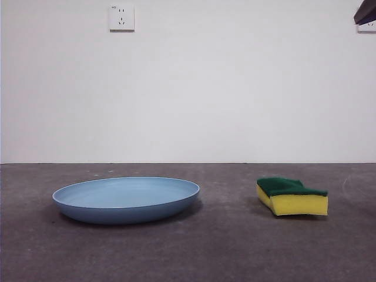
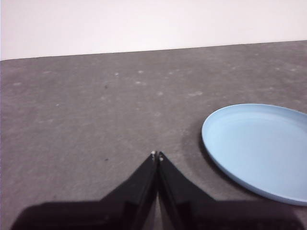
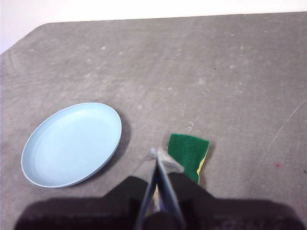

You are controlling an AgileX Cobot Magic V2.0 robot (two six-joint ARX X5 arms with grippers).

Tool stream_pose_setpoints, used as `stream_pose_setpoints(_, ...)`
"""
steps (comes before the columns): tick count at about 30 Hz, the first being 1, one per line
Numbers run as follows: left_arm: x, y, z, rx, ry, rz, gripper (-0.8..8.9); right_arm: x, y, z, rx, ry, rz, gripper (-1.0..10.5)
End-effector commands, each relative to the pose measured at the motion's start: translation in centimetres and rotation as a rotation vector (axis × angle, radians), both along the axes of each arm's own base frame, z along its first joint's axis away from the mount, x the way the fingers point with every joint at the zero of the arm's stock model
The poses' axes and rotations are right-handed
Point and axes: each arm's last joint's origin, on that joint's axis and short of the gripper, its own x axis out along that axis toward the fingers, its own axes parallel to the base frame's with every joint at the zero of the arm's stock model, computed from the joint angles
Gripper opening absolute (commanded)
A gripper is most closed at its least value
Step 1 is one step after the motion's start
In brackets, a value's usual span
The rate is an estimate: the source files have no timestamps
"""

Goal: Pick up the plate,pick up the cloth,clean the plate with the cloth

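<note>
The light-blue plate (image 1: 126, 198) lies flat on the grey table, left of centre; it also shows as the plate (image 2: 259, 149) in the left wrist view and the plate (image 3: 72, 143) in the right wrist view. The cloth (image 1: 291, 195), a yellow sponge with a green top, rests to the plate's right, seen too as the cloth (image 3: 189, 151). My left gripper (image 2: 157, 155) hangs shut and empty above bare table, beside the plate. High over the cloth, my right gripper (image 3: 157, 154) is shut with nothing held. A black arm tip (image 1: 365, 12) shows at the front view's top right corner.
A white wall with a power socket (image 1: 121, 17) stands behind the table. The grey tabletop (image 1: 223, 247) stretches around both objects. Its rounded corner (image 3: 41, 29) appears in the right wrist view.
</note>
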Motion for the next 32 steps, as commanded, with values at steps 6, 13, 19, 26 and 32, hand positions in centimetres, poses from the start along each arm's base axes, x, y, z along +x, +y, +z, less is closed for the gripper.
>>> stream_pose_setpoints(6,0.0,0.42,-0.56,0.004,0.033,0.044,-0.03,0.03,0.02,-0.14,0.006,0.002,-0.007,0.0)
stream_pose_setpoints(13,0.01,0.42,-0.53,0.006,0.032,0.046,-0.03,0.03,0.02,-0.14,0.006,0.002,-0.007,0.0)
stream_pose_setpoints(19,0.01,0.42,-0.55,0.006,0.032,0.046,-0.03,0.03,0.02,-0.14,0.006,0.002,-0.007,0.0)
stream_pose_setpoints(26,0.01,0.42,-0.54,0.006,0.032,0.046,-0.03,0.03,0.02,-0.14,0.006,0.002,-0.007,0.0)
stream_pose_setpoints(32,0.01,0.42,-0.53,0.006,0.032,0.046,-0.03,-0.33,-0.34,0.1,-0.117,-0.075,0.039,0.0)
